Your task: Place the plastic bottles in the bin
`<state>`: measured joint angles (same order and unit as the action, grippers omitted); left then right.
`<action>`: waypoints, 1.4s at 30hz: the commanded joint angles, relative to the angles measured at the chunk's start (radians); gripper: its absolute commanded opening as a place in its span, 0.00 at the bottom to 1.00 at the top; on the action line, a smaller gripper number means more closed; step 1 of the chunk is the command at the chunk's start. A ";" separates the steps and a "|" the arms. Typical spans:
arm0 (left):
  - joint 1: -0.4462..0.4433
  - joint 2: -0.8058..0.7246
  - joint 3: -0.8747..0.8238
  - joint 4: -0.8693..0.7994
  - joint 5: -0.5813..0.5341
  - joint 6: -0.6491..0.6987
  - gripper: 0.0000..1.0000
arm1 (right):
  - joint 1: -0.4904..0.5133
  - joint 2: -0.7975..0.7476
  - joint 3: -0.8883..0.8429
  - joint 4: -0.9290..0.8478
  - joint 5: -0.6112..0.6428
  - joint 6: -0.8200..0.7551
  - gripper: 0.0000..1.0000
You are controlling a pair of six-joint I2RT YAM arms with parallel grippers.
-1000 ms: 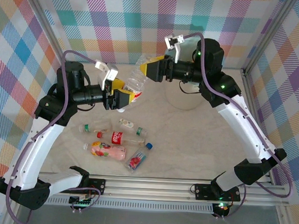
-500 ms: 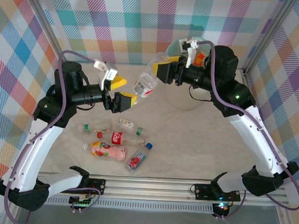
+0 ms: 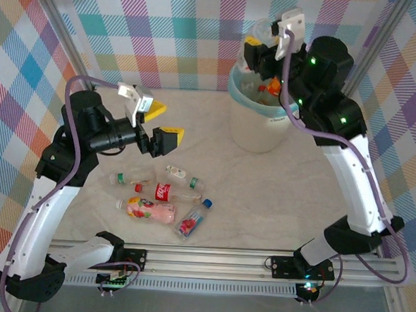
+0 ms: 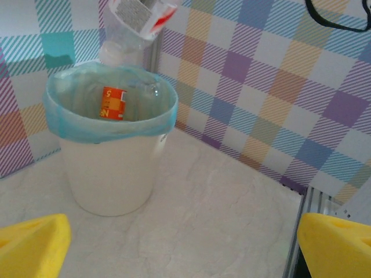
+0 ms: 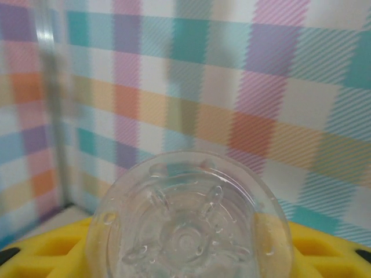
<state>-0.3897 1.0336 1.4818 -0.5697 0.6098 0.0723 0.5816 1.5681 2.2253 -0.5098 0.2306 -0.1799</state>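
My right gripper (image 3: 260,47) hangs over the bin (image 3: 260,131), shut on a clear plastic bottle (image 5: 188,226) whose ribbed base faces the right wrist camera between the yellow fingers (image 5: 324,250). In the left wrist view that bottle (image 4: 136,23) dangles neck-down just above the teal-lined rim (image 4: 110,124), and an orange-labelled bottle (image 4: 113,103) lies inside. My left gripper (image 3: 160,123) is open and holds nothing, its yellow fingers (image 4: 32,246) spread wide over bare table. Several bottles lie on the table: a red-labelled cola one (image 3: 167,192), a pink one (image 3: 148,209) and a blue-capped one (image 3: 192,222).
Checked cloth walls (image 3: 166,33) close in the back and sides. An aluminium frame rail (image 3: 209,258) runs along the near edge. Open sandy tabletop (image 3: 262,202) lies between the bin and the loose bottles.
My left gripper let go of the clear bottle and drew back a little to the left. My right gripper carried that bottle up and right until it hung over the bin.
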 commanded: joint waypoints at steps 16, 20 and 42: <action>-0.001 0.056 0.029 -0.041 -0.034 0.064 1.00 | -0.168 0.374 0.122 -0.014 0.117 0.019 0.54; -0.001 0.069 0.032 -0.037 -0.032 0.058 1.00 | -0.188 0.429 0.120 -0.006 0.081 0.053 0.54; -0.001 0.071 -0.017 -0.045 -0.040 0.058 1.00 | -0.265 0.527 -0.047 -0.062 -0.018 0.210 0.65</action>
<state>-0.3897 1.1156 1.4750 -0.6250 0.5735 0.1387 0.3260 2.0583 2.1895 -0.5022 0.2687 -0.0368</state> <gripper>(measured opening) 0.997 0.643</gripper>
